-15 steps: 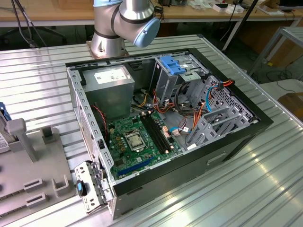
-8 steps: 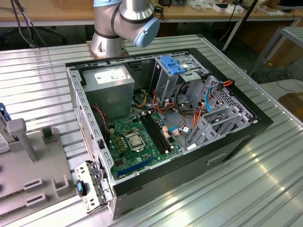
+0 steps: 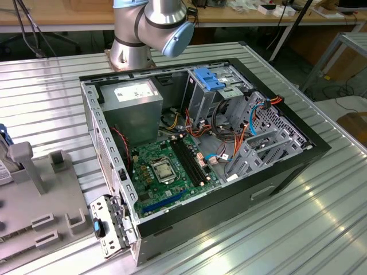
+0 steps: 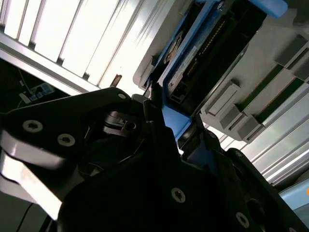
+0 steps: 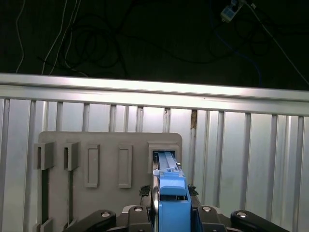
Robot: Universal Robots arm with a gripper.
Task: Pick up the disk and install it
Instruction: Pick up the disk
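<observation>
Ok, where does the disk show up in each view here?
Exterior view: the disk seems to stand at the exterior view's left edge, cut off, on the grey slotted holder.
First wrist view: the disk stands on edge in the holder's end slot, at the end effector.
Second wrist view: its blue-framed edge sits close up, flanked by the end effector.
Shared landmark: the grey slotted holder.

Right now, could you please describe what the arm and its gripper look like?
The arm is silver-grey tubing with a rounded light-blue joint cap. The gripper is matte black, built of angular linkage plates fastened with small silver screws.
</observation>
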